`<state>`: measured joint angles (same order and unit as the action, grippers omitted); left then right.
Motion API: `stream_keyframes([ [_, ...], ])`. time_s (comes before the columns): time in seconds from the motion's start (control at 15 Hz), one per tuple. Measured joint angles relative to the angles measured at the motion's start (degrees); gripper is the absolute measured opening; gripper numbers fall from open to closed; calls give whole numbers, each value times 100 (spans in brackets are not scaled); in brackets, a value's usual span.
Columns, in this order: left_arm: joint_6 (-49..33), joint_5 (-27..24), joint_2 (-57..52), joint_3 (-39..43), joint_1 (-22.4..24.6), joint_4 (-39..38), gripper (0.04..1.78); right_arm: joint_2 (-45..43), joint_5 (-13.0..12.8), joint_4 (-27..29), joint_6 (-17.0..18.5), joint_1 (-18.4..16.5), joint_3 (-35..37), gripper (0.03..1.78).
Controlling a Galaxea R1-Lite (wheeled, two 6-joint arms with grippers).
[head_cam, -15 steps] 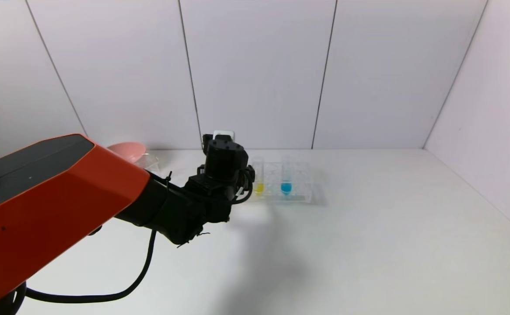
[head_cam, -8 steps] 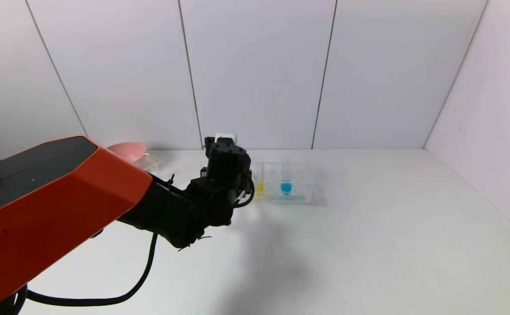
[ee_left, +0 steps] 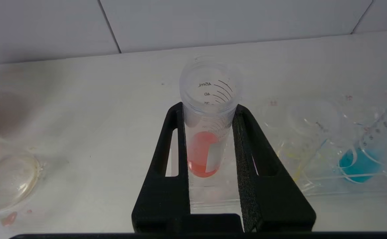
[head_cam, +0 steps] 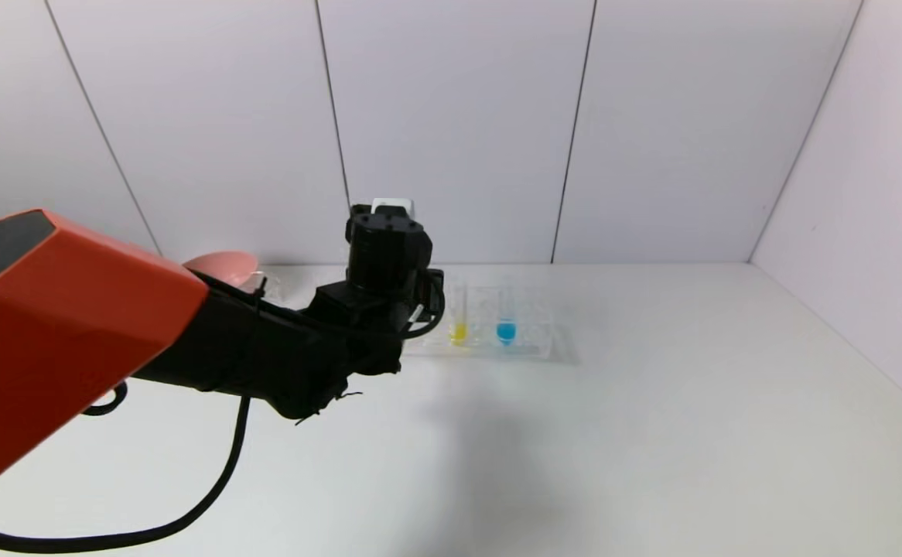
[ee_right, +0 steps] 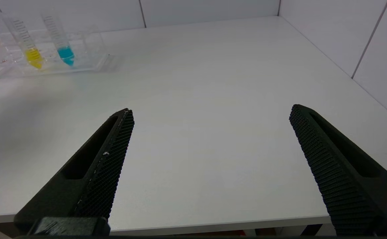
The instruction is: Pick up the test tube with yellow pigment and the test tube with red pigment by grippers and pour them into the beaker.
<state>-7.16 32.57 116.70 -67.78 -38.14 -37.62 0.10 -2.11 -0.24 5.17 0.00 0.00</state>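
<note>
My left gripper [ee_left: 209,109] is shut on the test tube with red pigment [ee_left: 206,132] and holds it upright just above the left end of the clear rack [head_cam: 532,340]. In the head view my left wrist [head_cam: 385,255] hides that tube. The test tube with yellow pigment [head_cam: 458,321] stands in the rack, and also shows in the right wrist view [ee_right: 31,49]. The clear beaker [ee_left: 9,179] stands on the table to the left of the rack, next to a pink bowl [head_cam: 223,267]. My right gripper [ee_right: 210,113] is open and empty over the table's front edge.
A blue-tipped tube [head_cam: 506,321] stands in the rack to the right of the yellow one. White wall panels close the back and the right side. The white table [head_cam: 652,433] stretches right and forward of the rack.
My left arm has risen and drawn back a little to the left, carrying the red tube upward from the rack. The yellow and blue tubes have stayed in place.
</note>
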Motion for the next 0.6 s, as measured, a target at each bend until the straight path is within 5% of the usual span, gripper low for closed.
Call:
stream_keyframes([
  [0.33, 51, -206, -634, -188, -49, 485, 42, 0, 0, 0, 0, 0, 0, 171],
  [0.6, 55, -647, -1221, 406, 78, 730, 42, 0, 0, 4, 1, 0, 0, 171],
])
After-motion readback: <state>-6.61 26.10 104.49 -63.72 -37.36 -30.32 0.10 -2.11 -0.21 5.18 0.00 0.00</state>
